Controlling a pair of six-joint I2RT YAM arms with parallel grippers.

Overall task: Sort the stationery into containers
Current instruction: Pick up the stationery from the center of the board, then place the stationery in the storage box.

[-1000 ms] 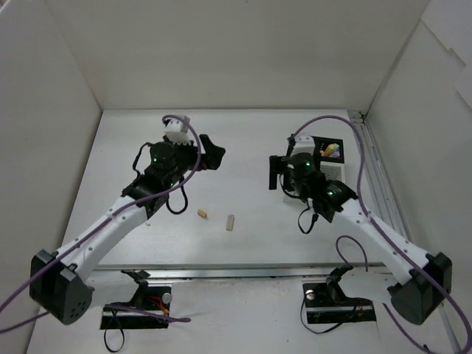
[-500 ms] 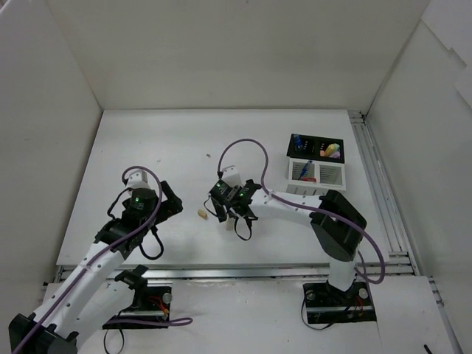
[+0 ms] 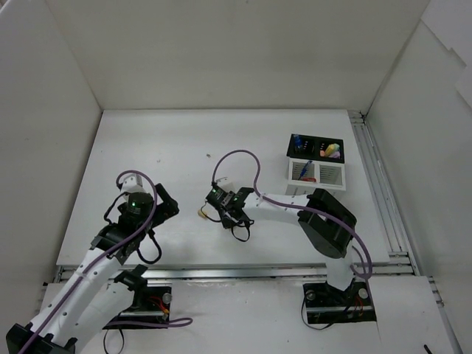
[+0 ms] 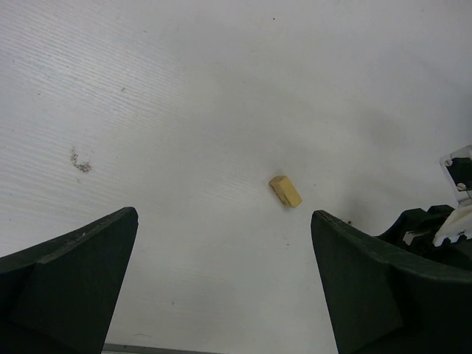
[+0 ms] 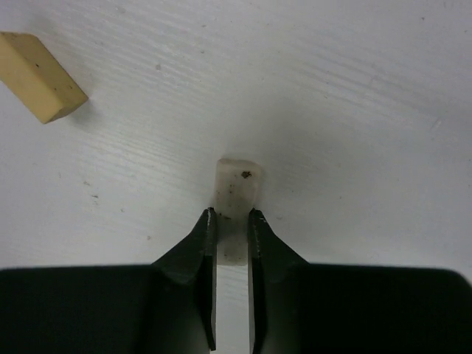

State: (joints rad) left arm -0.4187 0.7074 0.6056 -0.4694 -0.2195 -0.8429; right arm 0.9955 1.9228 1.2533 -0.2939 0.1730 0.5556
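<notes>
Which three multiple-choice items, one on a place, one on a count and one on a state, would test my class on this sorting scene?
1. Where on the table do the containers stand?
A) near left corner
B) dead centre
C) far right part

2. How many erasers show in the right wrist view?
A) one
B) two
C) four

3. What state is the right gripper in?
A) shut on the pale eraser
B) wide open
C) shut on a pen

Key:
1 C, the top view shows them in the far right part.
2 B, the pale eraser sits in the jaws and a yellowish eraser lies free to one side.
3 A, both fingers press the pale eraser's sides.
</notes>
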